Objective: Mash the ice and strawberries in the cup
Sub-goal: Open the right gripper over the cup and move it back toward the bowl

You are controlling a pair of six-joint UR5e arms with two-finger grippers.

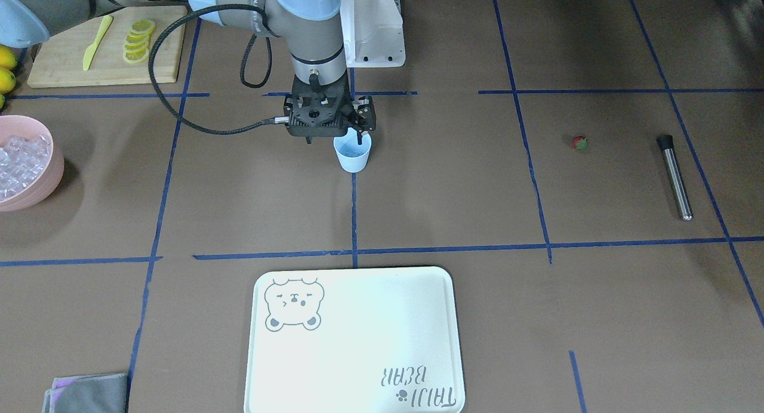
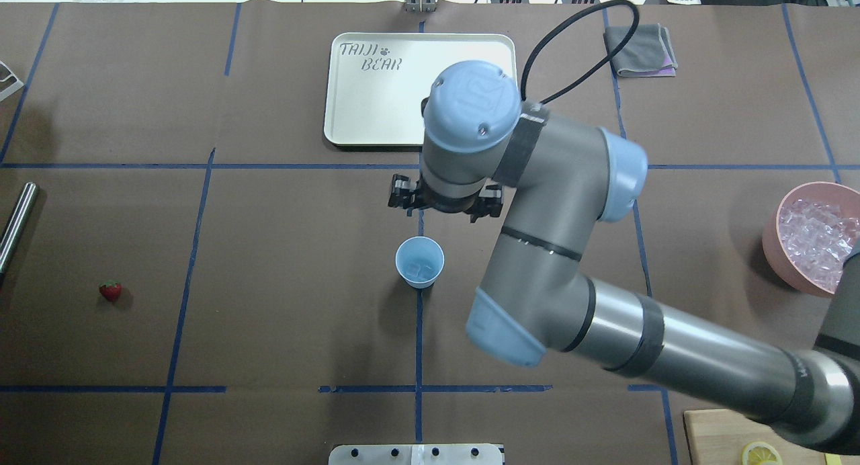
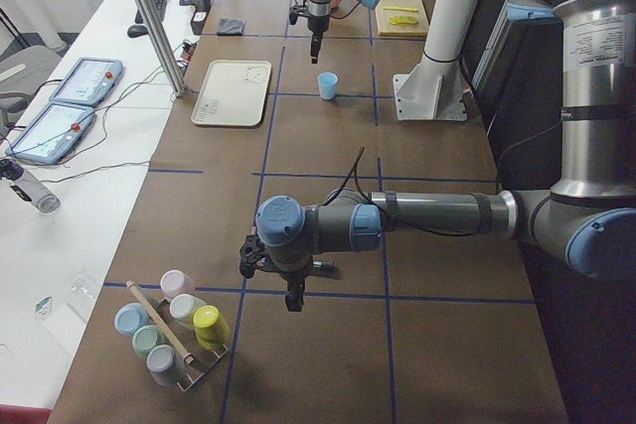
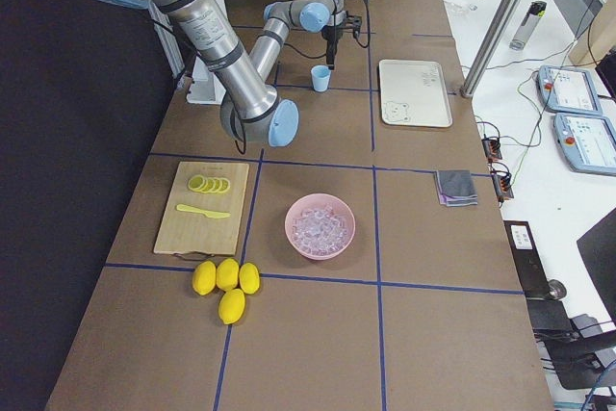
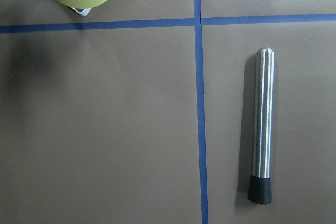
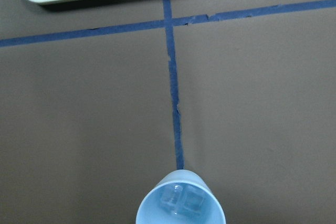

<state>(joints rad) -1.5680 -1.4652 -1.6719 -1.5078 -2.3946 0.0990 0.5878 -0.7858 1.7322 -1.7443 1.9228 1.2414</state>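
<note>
The pale blue cup (image 1: 353,156) stands at the table's middle with two small ice cubes (image 6: 181,199) in its bottom. More ice (image 1: 21,162) is heaped in the pink bowl (image 1: 51,180). The red strawberry (image 1: 580,142) lies alone on the table, far from the cup. My right gripper (image 1: 334,141) hovers just above and behind the cup, fingers spread, empty. My left gripper (image 3: 294,300) shows only in the exterior left view, and it is open and empty. Its wrist view looks down on a steel muddler (image 5: 261,124) lying flat.
A white bear tray (image 1: 358,341) lies beyond the cup. A cutting board (image 1: 65,61) holds lemon slices and a yellow knife, with whole lemons (image 4: 226,281) beside it. A grey cloth (image 2: 638,52) lies near the tray. A rack of coloured cups (image 3: 174,330) is near the left arm.
</note>
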